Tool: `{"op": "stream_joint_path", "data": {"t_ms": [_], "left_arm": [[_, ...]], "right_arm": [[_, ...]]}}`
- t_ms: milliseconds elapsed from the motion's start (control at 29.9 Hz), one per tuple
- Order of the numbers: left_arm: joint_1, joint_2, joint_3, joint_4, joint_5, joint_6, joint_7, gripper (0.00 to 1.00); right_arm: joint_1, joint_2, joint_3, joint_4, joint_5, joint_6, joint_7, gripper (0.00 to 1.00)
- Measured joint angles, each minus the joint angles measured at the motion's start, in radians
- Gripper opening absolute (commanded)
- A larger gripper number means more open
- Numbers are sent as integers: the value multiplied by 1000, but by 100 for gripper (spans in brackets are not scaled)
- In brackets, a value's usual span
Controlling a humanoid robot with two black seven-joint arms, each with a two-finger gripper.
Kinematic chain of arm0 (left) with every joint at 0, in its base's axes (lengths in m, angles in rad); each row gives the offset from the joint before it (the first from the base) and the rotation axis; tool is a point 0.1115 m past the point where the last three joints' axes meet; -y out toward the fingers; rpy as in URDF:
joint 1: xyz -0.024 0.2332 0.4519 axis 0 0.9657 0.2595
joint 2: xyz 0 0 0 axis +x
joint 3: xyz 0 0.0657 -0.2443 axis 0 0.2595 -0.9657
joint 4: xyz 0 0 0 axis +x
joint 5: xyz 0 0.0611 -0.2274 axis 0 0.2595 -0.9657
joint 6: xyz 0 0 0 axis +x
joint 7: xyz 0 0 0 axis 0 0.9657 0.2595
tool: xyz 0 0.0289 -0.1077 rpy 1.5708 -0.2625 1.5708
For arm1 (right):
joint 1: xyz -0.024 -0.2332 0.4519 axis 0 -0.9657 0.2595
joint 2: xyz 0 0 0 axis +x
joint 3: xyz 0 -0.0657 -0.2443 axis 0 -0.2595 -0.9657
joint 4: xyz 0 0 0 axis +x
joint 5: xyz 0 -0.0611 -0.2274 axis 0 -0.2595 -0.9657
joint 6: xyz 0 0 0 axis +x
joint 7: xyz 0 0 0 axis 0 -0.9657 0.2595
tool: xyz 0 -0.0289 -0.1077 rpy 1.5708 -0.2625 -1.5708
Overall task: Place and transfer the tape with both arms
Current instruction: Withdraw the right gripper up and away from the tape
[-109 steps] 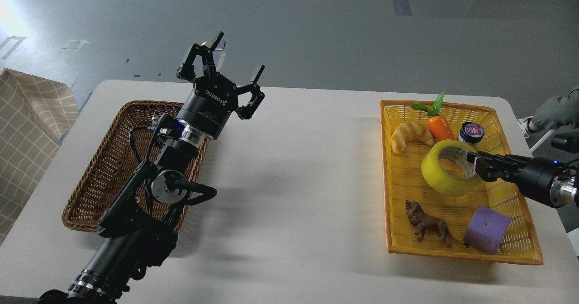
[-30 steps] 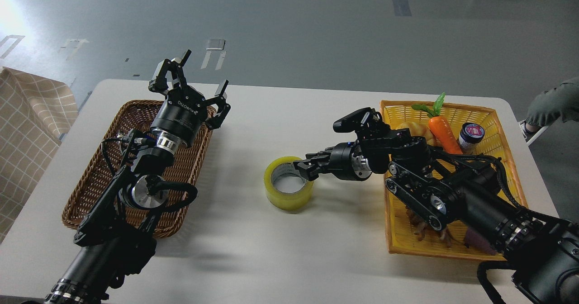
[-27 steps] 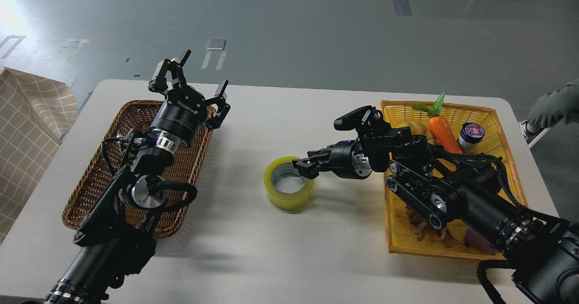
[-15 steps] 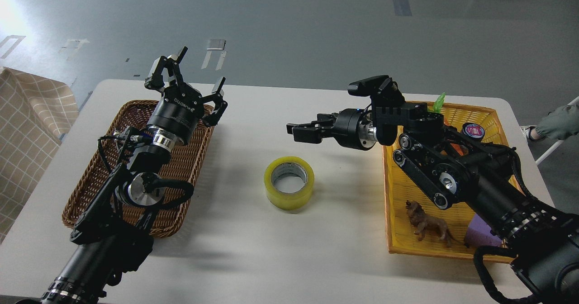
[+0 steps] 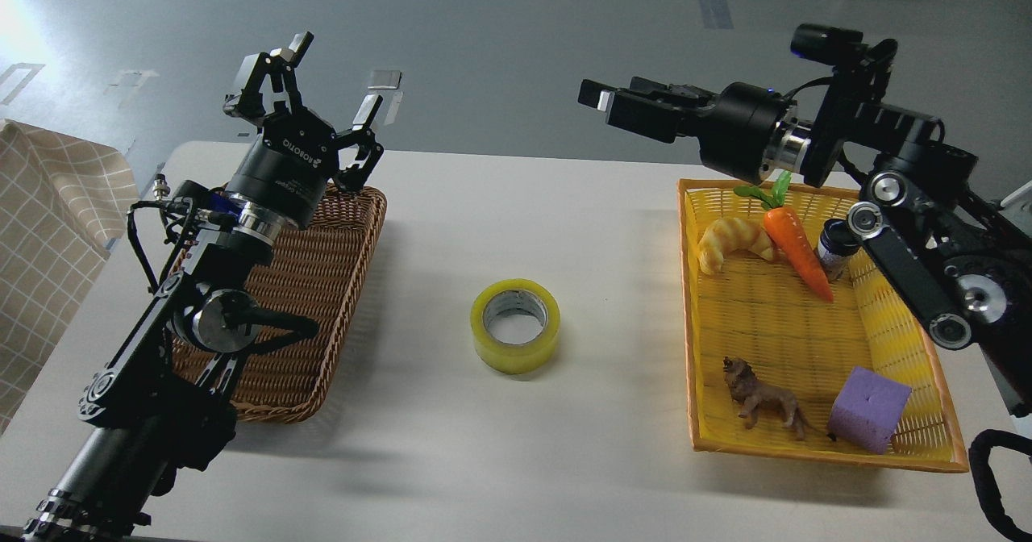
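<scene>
The tape point(image 5: 516, 326), a yellow roll with a grey-white core, lies flat on the white table point(image 5: 516, 461), midway between the two baskets, with nothing touching it. My left gripper point(image 5: 332, 78) is open and empty, raised above the far end of the brown wicker basket point(image 5: 355, 284), well to the left of the tape. My right gripper point(image 5: 601, 97) is open and empty, held high above the table's far edge, up and to the right of the tape.
A yellow basket point(image 5: 806, 449) at the right holds a croissant point(image 5: 734, 243), a toy carrot point(image 5: 794, 239), a small jar point(image 5: 834, 252), a toy lion point(image 5: 762, 403) and a purple cube point(image 5: 869, 409). A checked cloth point(image 5: 48, 219) lies at the far left.
My right gripper carried the tape from the yellow basket to the table's middle, let it go, then rose up and back to the right. My left gripper rose slightly to the left.
</scene>
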Motion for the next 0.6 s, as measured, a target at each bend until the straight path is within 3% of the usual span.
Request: {"op": "stream_joint_path", "data": {"t_ms": [100, 234, 434, 602], "left_arm": [[-4, 1, -2, -8, 80, 8, -57, 98], [0, -2, -3, -11, 155, 32, -90, 98], [8, -16, 11, -15, 294, 163, -202, 98], [20, -19, 13, -24, 335, 201, -217, 98]], "right_arm": [[-36, -63, 37, 53, 215, 0, 0, 100], [-125, -108, 141, 94, 457, 0, 1, 100], [-282, -107, 301, 160, 607, 0, 48, 100], [-390, -80, 427, 219, 707, 0, 75, 100]]}}
